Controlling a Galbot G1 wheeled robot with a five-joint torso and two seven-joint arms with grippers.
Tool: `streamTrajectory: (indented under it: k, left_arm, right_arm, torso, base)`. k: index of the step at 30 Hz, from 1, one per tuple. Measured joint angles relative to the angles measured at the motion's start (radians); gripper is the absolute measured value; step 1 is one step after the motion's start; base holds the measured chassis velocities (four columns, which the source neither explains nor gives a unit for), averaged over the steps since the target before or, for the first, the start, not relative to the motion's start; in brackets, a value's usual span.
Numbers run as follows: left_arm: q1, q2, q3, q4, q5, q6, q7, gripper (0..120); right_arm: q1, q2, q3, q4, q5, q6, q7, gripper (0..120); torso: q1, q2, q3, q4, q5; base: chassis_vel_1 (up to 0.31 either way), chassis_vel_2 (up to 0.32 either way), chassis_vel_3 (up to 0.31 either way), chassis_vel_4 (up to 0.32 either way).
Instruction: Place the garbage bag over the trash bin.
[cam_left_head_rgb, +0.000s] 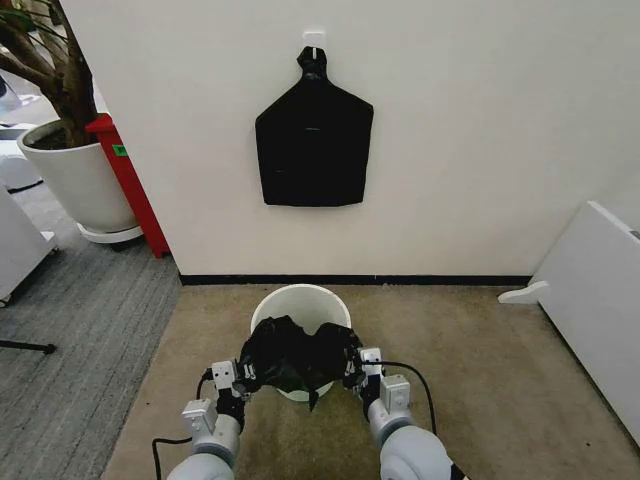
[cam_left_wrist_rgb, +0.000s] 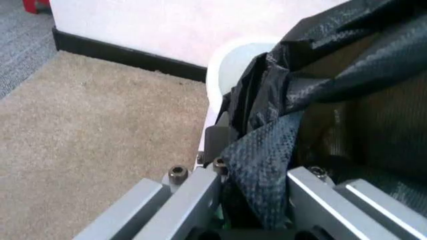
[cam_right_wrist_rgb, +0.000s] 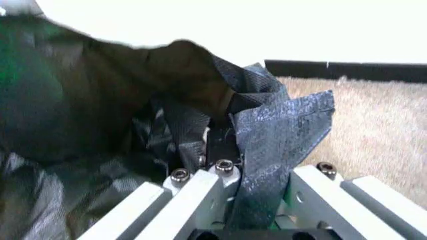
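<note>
garbage bag (cam_left_head_rgb: 292, 355) covers near rim | trash bin (cam_left_head_rgb: 300, 300) far rim open

black garbage bag (cam_left_head_rgb: 290, 355), white trash bin (cam_left_head_rgb: 296, 299)

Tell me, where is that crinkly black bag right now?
In the head view the garbage bag hangs stretched between the left gripper and the right gripper, over the near side of the trash bin standing by the wall.
</note>
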Motion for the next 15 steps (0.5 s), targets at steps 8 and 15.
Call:
streamTrajectory:
  k: [8,15]
  left_arm:
    - [0.014,-0.003,-0.019,0.002,0.007,-0.001,-0.002,0]
    - [0.015,-0.006,-0.022,0.023,0.015,-0.002,-0.003,0]
  right_arm:
    - [-0.012,-0.010,0.028,-0.001,-0.001,-0.004,-0.001,0]
    - [-0.010,-0.014,0.028,-0.048,0.013,0.000,-0.004,0]
  torso:
    - [0.000,0.000,0.000,-0.0001,-0.0001]
    - [0.000,0.000,0.000,-0.0001,-0.0001]
  base:
    - [0.000,0.000,0.000,0.000]
    - [0.000,0.000,0.000,0.000]
